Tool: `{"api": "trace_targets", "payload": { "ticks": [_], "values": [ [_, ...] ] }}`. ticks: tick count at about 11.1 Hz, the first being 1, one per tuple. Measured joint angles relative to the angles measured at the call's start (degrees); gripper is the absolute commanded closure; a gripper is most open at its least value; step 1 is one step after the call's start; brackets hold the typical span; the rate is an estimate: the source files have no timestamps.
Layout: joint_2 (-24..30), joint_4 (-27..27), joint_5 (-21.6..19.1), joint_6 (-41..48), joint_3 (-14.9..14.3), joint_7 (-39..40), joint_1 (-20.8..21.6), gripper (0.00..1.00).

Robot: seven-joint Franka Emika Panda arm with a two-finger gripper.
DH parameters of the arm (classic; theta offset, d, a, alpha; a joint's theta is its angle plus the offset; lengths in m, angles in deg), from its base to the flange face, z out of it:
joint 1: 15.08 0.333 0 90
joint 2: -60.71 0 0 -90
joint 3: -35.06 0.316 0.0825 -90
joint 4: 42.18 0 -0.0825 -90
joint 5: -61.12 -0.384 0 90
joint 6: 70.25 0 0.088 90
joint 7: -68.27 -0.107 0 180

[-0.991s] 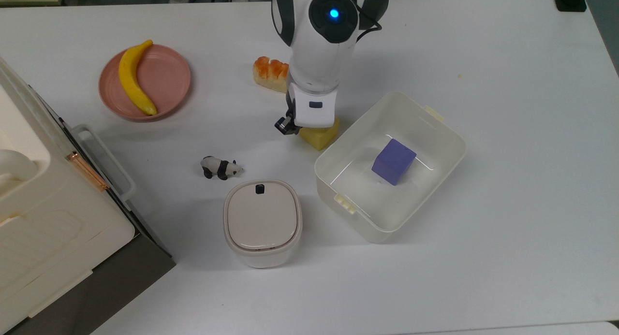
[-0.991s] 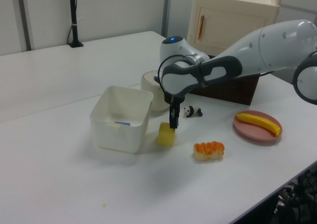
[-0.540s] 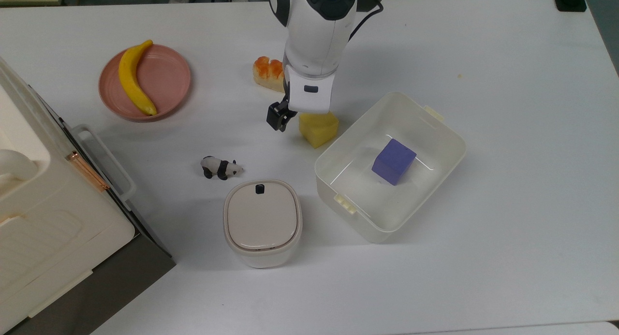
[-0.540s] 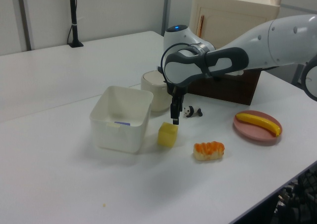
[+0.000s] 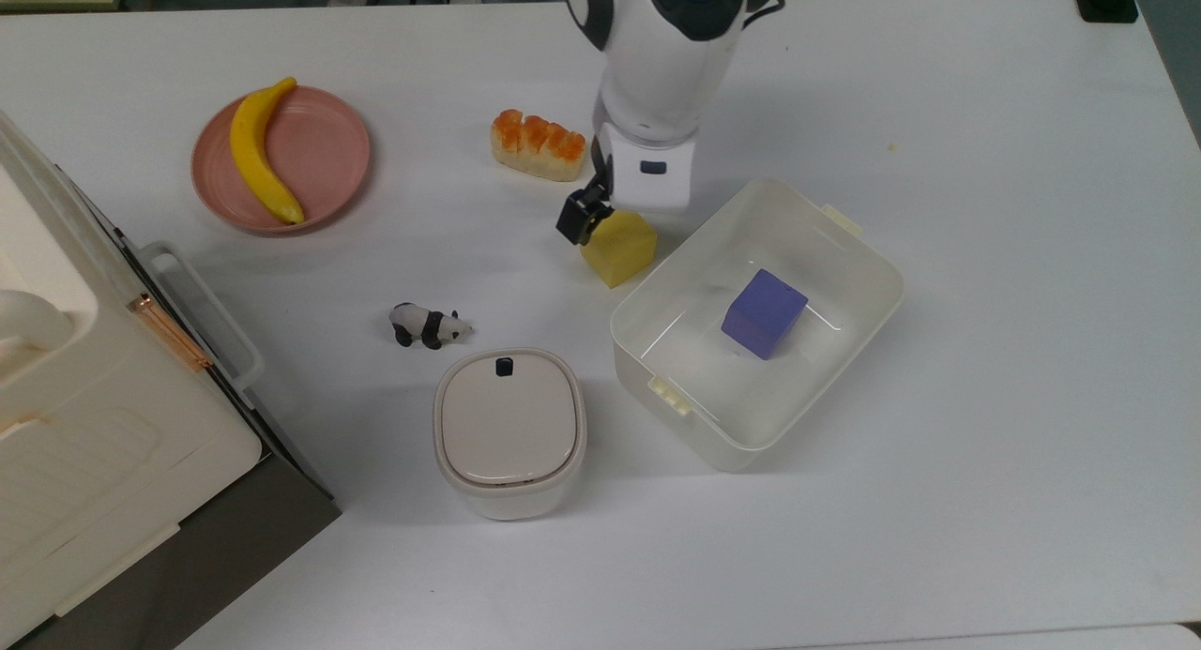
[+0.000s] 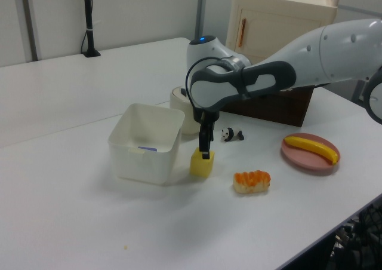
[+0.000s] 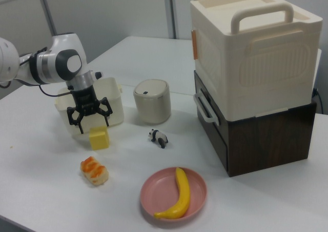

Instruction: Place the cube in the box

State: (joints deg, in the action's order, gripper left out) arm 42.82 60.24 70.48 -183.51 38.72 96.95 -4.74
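Note:
The yellow cube (image 5: pixel 619 249) rests on the white table, close to the box's wall on the top view's left. The box (image 5: pixel 741 448) is a white translucent tub with a purple cube (image 5: pixel 763 312) inside. My gripper (image 7: pixel 92 120) hovers just over the yellow cube (image 7: pixel 99 138), open, its fingers spread wider than the cube and holding nothing. In the left view the gripper (image 6: pixel 205 147) points straight down, its tips at the top face of the cube (image 6: pixel 202 164), beside the box (image 6: pixel 140 165). One dark finger (image 5: pixel 578 218) shows at the cube's edge in the top view.
An orange-topped bread piece (image 5: pixel 538 145) lies in front of the cube in the side views. A banana (image 5: pixel 258 153) sits on a pink plate (image 5: pixel 324 153). A toy panda (image 5: pixel 429 325), a beige-lidded container (image 5: pixel 509 430) and a big cream case (image 5: pixel 84 415) stand on the top view's left.
The gripper lifted slightly and shifted toward the top view's right, from beside the yellow cube to directly over it. The cube and box have stayed put.

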Motion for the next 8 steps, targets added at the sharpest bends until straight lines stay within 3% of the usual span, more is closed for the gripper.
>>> {"api": "trace_targets", "payload": {
  "ticks": [3, 4, 5, 6, 7, 8],
  "values": [
    [-2.5, 0.0, 0.0, -1.4, 0.1, -3.0, 1.0, 0.0],
    [-3.1, 0.0, 0.0, -2.1, 0.0, -3.3, 1.0, 0.07],
    [-3.5, 0.0, 0.0, -2.3, -0.2, -3.3, 0.9, 0.46],
    [-3.5, -0.1, 0.0, -2.3, -0.4, -3.3, 0.9, 0.93],
    [-3.5, -0.2, 0.1, -2.3, -0.5, -3.3, 0.9, 1.0],
    [-3.5, -0.2, 0.1, -2.3, -0.5, -3.3, 0.9, 1.0]
  ]
}}
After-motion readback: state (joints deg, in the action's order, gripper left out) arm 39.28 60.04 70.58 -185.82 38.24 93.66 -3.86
